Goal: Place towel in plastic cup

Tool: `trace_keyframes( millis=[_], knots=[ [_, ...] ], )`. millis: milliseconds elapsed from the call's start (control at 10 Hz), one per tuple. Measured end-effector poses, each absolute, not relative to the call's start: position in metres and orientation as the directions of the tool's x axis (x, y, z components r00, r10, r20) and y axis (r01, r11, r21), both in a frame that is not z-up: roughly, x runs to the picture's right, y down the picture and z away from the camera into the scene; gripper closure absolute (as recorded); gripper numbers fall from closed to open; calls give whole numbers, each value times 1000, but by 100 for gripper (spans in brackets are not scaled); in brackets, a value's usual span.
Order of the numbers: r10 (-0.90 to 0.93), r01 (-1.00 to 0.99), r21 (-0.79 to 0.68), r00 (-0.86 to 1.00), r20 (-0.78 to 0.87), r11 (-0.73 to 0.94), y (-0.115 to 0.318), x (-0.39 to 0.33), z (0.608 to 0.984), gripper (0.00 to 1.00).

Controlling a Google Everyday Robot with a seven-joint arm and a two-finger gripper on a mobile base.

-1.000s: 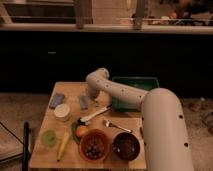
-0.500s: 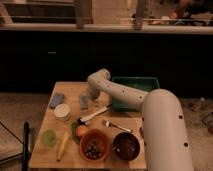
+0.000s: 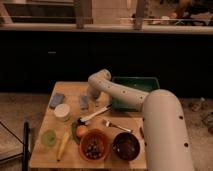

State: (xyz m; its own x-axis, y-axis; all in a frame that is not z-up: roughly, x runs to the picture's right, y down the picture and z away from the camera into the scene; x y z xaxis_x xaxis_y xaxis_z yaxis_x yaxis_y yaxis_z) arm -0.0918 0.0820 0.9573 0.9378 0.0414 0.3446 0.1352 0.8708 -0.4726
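A blue-grey folded towel (image 3: 56,100) lies flat at the table's left rear. A small green plastic cup (image 3: 49,137) stands near the front left edge. A white round container (image 3: 62,112) sits between them. My gripper (image 3: 92,102) hangs below the arm's bent wrist at the table's middle rear, right of the towel and next to a small grey object (image 3: 83,102). It is apart from the towel and far from the green cup.
A green bin (image 3: 135,89) stands at the rear right, partly behind my arm. A red bowl of dark fruit (image 3: 93,146), a dark bowl (image 3: 125,145), a banana (image 3: 63,145), an orange (image 3: 81,131), a fork (image 3: 118,126) and a white-handled utensil (image 3: 93,115) lie in front.
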Motion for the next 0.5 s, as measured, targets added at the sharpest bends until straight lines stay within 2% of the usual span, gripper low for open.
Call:
trace_keyframes(
  millis=[500],
  knots=[
    [43, 137, -481, 938, 344, 866, 84, -95, 964, 20]
  ],
)
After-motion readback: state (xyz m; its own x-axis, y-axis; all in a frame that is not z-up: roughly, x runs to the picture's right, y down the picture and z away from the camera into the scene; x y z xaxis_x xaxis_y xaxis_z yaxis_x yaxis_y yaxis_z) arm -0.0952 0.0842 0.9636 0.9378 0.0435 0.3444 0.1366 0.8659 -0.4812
